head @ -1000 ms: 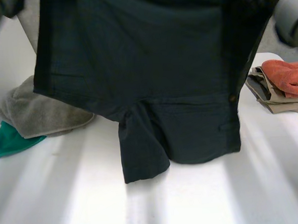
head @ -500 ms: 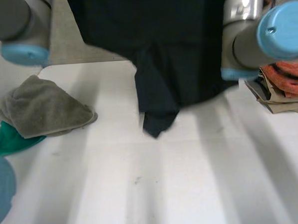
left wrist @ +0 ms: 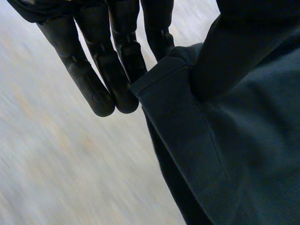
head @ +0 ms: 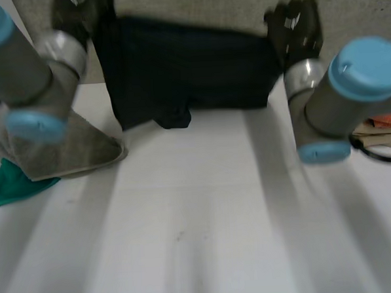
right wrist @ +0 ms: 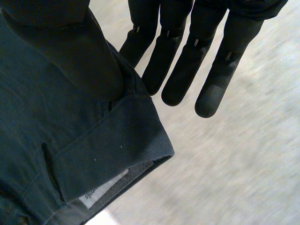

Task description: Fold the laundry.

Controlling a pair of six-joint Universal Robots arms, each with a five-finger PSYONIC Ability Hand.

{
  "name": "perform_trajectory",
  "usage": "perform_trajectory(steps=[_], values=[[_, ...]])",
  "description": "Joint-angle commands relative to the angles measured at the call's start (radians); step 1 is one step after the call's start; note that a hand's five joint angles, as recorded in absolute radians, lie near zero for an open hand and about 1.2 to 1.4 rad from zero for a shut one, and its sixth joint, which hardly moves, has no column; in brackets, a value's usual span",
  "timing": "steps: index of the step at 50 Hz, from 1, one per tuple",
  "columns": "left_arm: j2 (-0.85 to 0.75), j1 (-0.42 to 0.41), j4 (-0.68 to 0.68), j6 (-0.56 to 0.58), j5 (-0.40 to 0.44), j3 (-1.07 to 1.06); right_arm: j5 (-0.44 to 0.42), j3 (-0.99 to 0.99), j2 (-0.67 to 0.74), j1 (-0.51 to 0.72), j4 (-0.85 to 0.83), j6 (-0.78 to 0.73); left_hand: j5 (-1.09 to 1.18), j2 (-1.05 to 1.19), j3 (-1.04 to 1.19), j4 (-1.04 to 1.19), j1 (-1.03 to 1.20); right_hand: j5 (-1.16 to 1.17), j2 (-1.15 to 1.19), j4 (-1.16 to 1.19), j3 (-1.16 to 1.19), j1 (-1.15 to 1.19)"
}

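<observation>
One dark garment point(head: 191, 68), one grey cloth point(head: 68, 150), one green cloth point(head: 14, 185), two robot hands point(head: 83, 11) point(head: 297, 23)

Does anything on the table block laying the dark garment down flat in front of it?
Nothing visible does. The left hand and right hand pinch the dark garment at the far side of the table. The grey towel and green cloth lie off to the left, a folded pile to the right.

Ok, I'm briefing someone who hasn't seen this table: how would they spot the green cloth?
On the white table, look to the side of the robot's left arm, where a grey towel lies in a heap. The green cloth pokes out from under it, nearer the camera; it is the only green piece there.
</observation>
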Motion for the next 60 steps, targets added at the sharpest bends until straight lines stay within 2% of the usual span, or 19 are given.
perform_trajectory(steps=[1, 8, 13, 17, 21, 27, 31, 36, 41, 47, 54, 55, 56, 57, 58, 59, 60], values=[[0.039, -0.018, -0.063, 0.068, 0.06, -0.335, -0.03, 0.201, 0.029, -0.002, 0.027, -0.008, 0.234, 0.198, 0.203, 0.195, 0.229, 0.216, 0.224, 0.198, 0.204, 0.267], [0.17, -0.035, -0.17, 0.16, 0.061, -0.418, -0.039, 0.254, -0.009, -0.022, 0.101, -0.049, 0.234, 0.198, 0.203, 0.195, 0.229, 0.216, 0.224, 0.198, 0.204, 0.267], [0.37, -0.039, -0.221, 0.193, 0.048, -0.357, -0.059, 0.222, -0.153, -0.013, 0.144, -0.055, 0.234, 0.198, 0.203, 0.195, 0.229, 0.216, 0.224, 0.198, 0.204, 0.267], [0.491, -0.035, -0.2, 0.168, 0.031, -0.218, -0.08, 0.138, -0.29, 0.004, 0.148, -0.045, 0.234, 0.198, 0.203, 0.195, 0.229, 0.216, 0.224, 0.198, 0.204, 0.267], [0.497, -0.015, -0.187, 0.096, -0.013, 0.026, -0.071, -0.041, -0.371, 0.013, 0.173, 0.018, 0.234, 0.198, 0.203, 0.195, 0.229, 0.216, 0.224, 0.198, 0.204, 0.267], [0.348, 0.013, -0.251, 0.028, -0.032, 0.342, -0.047, -0.259, -0.345, 0.019, 0.279, 0.054, 0.234, 0.198, 0.203, 0.195, 0.229, 0.216, 0.224, 0.198, 0.204, 0.267], [0.228, 0.016, -0.297, 0.015, -0.025, 0.457, -0.036, -0.339, -0.267, 0.039, 0.349, 0.052, 0.234, 0.198, 0.203, 0.195, 0.229, 0.216, 0.224, 0.198, 0.204, 0.267], [0.094, 0.025, -0.304, 0.016, -0.021, 0.487, -0.031, -0.318, -0.191, 0.042, 0.36, 0.049, 0.234, 0.198, 0.203, 0.195, 0.229, 0.216, 0.224, 0.198, 0.204, 0.267], [-0.078, 0.04, -0.255, 0.022, -0.005, 0.477, -0.007, -0.273, -0.066, 0.033, 0.345, 0.048, 0.234, 0.198, 0.203, 0.195, 0.229, 0.216, 0.224, 0.198, 0.204, 0.267], [-0.289, 0.048, -0.206, 0.062, 0.01, 0.488, 0.036, -0.259, 0.142, 0.005, 0.258, 0.0, 0.234, 0.198, 0.203, 0.195, 0.229, 0.216, 0.224, 0.198, 0.204, 0.267], [-0.509, 0.031, -0.132, 0.12, 0.042, 0.621, 0.096, -0.293, 0.351, -0.012, -0.012, -0.09, 0.234, 0.198, 0.203, 0.195, 0.229, 0.216, 0.224, 0.198, 0.204, 0.267], [-0.527, 0.03, -0.133, 0.116, 0.044, 0.647, 0.098, -0.299, 0.366, -0.012, -0.039, -0.094, 0.179, 0.143, 0.149, 0.14, 0.175, 0.216, 0.224, 0.198, 0.204, 0.267], [-0.562, 0.027, -0.141, 0.111, 0.045, 0.698, 0.095, -0.305, 0.382, -0.012, -0.069, -0.097, -0.315, -0.352, -0.346, -0.355, -0.32, 0.157, 0.166, 0.139, 0.145, 0.209], [-0.576, 0.025, -0.149, 0.11, 0.042, 0.723, 0.086, -0.325, 0.412, -0.01, -0.124, -0.1, -0.591, -0.627, -0.621, -0.63, -0.595, -0.654, -0.646, -0.672, -0.666, -0.603], [-0.589, 0.022, -0.164, 0.108, 0.041, 0.749, 0.082, -0.335, 0.423, -0.009, -0.143, -0.103, -0.884, -0.92, -0.915, -0.923, -0.889, -0.959, -0.95, -0.977, -0.971, -0.907], [-0.598, 0.019, -0.175, 0.107, 0.039, 0.769, 0.079, -0.347, 0.434, -0.007, -0.157, -0.106, -0.988, -1.024, -1.018, -1.027, -0.992, -1.006, -0.997, -1.024, -1.018, -0.954], [-0.605, 0.017, -0.217, 0.104, 0.031, 0.804, 0.069, -0.362, 0.448, -0.004, -0.164, -0.12, -0.988, -1.024, -1.018, -1.027, -0.992, -1.006, -0.997, -1.024, -1.018, -0.954]])
